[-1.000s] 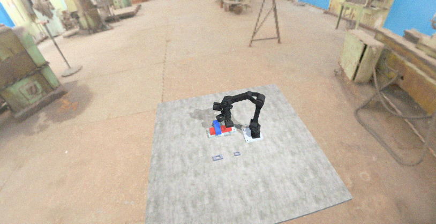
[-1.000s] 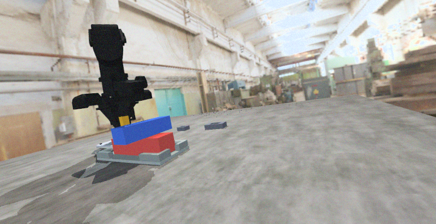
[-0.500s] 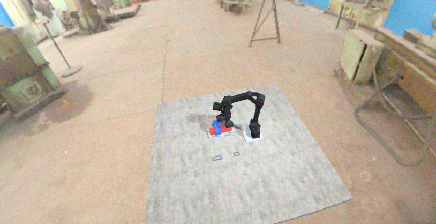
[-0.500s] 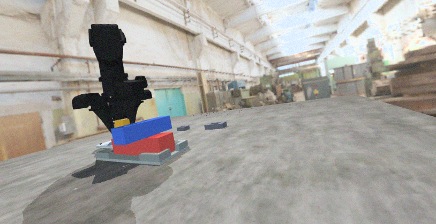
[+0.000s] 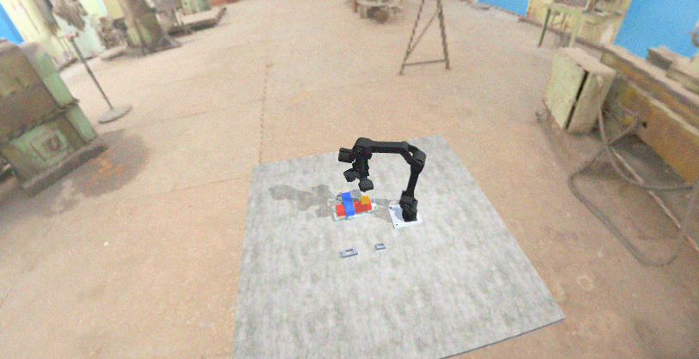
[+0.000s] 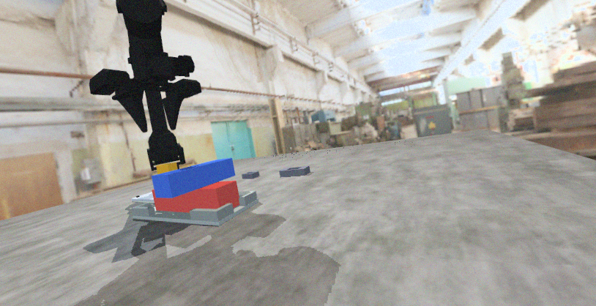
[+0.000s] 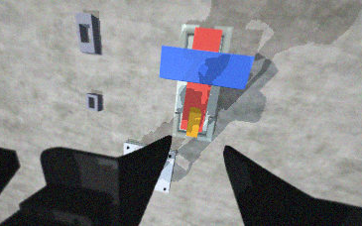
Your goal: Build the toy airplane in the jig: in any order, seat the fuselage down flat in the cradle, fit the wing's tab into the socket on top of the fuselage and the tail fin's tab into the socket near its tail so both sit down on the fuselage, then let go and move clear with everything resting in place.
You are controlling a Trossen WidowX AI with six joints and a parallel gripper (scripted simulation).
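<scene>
End effector (image 7: 193, 149) open, empty, above tail fin (image 7: 194, 122) on fuselage (image 7: 196, 101).

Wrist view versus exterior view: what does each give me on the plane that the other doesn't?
Only the wrist view looks straight down: the blue wing lies across the red fuselage, the yellow tail fin stands on the fuselage's near end, and the grey jig frames both sides.

Only the exterior view gives height: the wing stacked on the fuselage, level, and the gripper raised well above the stack.

Both show the gripper open and empty, clear of the parts, and two small grey holders off to the side.
</scene>
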